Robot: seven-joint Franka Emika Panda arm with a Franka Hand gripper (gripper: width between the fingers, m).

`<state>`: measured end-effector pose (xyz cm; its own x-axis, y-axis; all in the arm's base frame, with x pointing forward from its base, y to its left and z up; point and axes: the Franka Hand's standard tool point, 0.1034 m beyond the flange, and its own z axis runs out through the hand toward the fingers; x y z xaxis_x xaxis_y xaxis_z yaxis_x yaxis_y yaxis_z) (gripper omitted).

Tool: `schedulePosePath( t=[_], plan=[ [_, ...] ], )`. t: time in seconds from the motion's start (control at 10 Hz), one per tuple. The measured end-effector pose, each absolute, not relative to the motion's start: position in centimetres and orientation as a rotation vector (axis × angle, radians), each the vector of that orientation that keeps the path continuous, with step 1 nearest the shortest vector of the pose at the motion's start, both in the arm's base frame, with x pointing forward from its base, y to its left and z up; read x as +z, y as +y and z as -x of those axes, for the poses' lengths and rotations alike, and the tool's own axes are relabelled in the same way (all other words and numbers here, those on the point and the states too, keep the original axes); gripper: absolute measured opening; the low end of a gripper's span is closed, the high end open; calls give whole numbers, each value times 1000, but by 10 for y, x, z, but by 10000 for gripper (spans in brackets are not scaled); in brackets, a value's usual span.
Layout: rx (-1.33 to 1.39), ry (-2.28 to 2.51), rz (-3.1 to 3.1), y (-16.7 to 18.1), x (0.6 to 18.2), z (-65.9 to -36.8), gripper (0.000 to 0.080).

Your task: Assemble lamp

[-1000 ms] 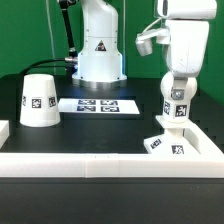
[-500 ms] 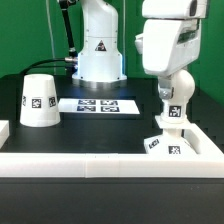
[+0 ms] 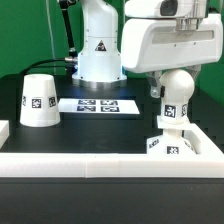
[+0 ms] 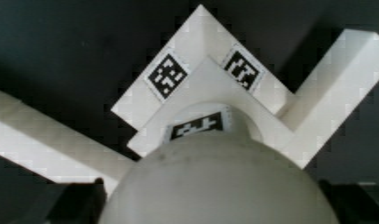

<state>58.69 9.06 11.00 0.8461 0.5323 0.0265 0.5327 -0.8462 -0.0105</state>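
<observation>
The bulb (image 3: 174,98) stands upright on the square base (image 3: 167,144) at the exterior view's right. The shade (image 3: 40,100) sits well apart on the black surface (image 3: 100,130). The arm's claw is apart, around the top of the bulb.

No words or numbers can be read. Black-and-white square tags stand on the white conical plastic shade (image 3: 38,100) at left, the flat white marker board (image 3: 98,104) at centre, and the white round bulb (image 3: 176,92) and flat square white base (image 3: 195,143) at right. A black triangular warning sign marks the white robot pedestal (image 3: 100,50), upper centre.
</observation>
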Motion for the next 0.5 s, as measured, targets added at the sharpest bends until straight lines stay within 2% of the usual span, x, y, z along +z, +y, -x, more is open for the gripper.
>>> schedulePosePath(
  t=[0.5],
  plan=[
    [-30,-340,3095,92,110,-587,577]
  ],
)
